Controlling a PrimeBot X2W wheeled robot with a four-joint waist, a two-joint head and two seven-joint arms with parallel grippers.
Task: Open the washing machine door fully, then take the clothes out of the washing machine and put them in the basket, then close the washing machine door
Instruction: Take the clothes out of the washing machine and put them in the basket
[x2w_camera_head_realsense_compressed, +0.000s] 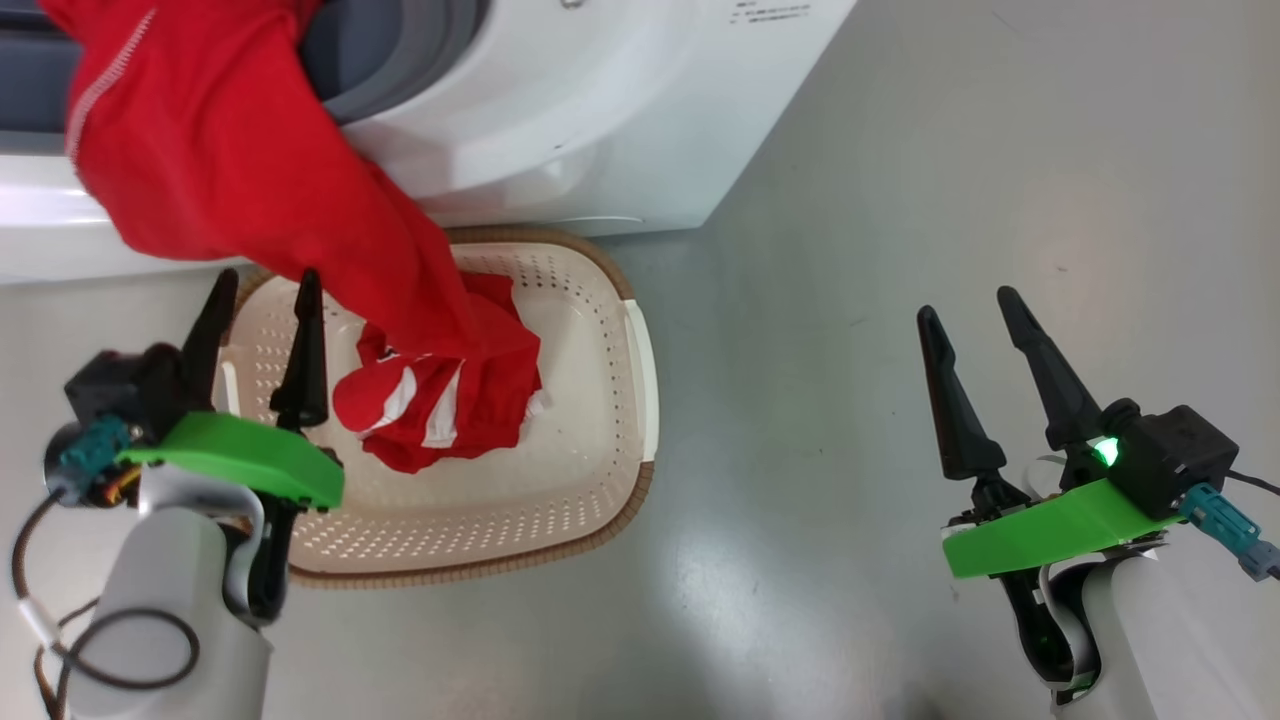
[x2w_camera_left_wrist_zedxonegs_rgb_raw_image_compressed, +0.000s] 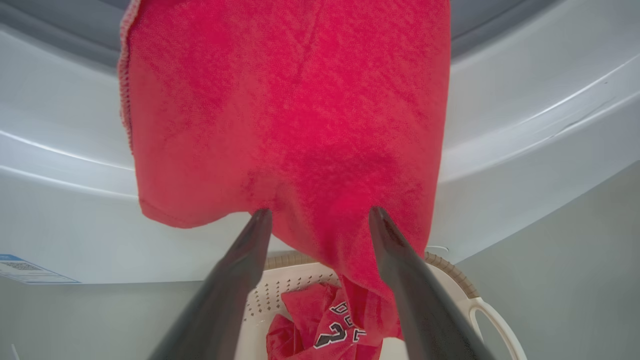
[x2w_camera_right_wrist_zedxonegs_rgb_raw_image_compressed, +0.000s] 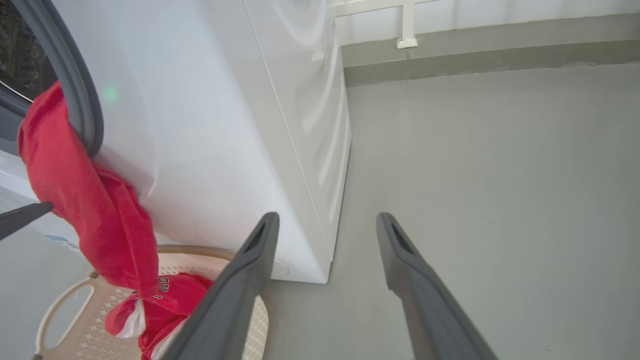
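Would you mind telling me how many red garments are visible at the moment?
2. One red cloth hangs from the opening of the washing machine down into the basket; a red-and-white jersey lies bunched in the basket. More may be hidden in the drum.

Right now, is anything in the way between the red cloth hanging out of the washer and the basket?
Nothing visible. The red cloth hangs from the washing machine opening straight down into the basket, its lower end reaching the clothes already lying there.
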